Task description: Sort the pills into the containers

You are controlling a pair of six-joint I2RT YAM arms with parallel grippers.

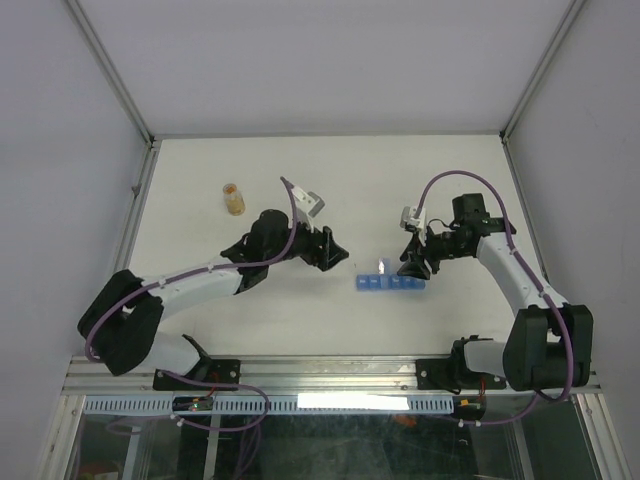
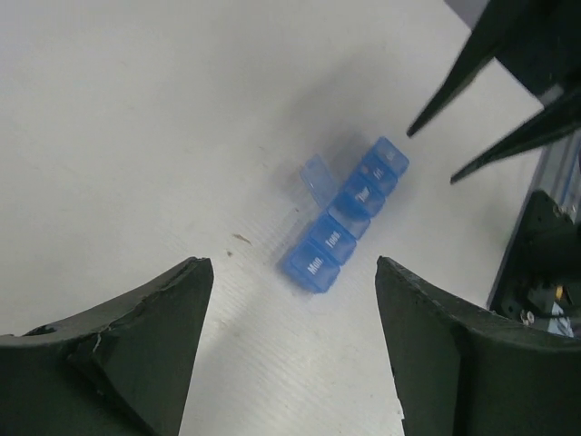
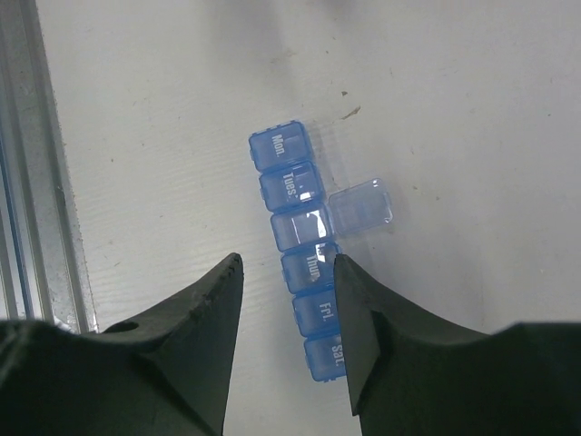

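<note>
The blue translucent pill organizer (image 1: 389,283) lies on the white table between my two grippers. It is a strip of day compartments. Its third lid (image 3: 360,206) stands flipped open, and that compartment (image 3: 300,227) looks empty. My right gripper (image 3: 289,259) is open and empty, hovering over the Thu–Sat end of the strip (image 3: 304,195); it is right of centre in the top view (image 1: 412,268). My left gripper (image 1: 335,255) is open and empty, just left of the strip. The left wrist view shows the organizer (image 2: 345,222) ahead of that gripper (image 2: 292,265). No loose pills show.
A small clear bottle with orange-tan contents (image 1: 233,199) stands at the back left of the table. The right arm's fingers (image 2: 472,54) show in the left wrist view's top right corner. A metal rail (image 3: 18,182) runs along the table's near edge. White walls enclose the table.
</note>
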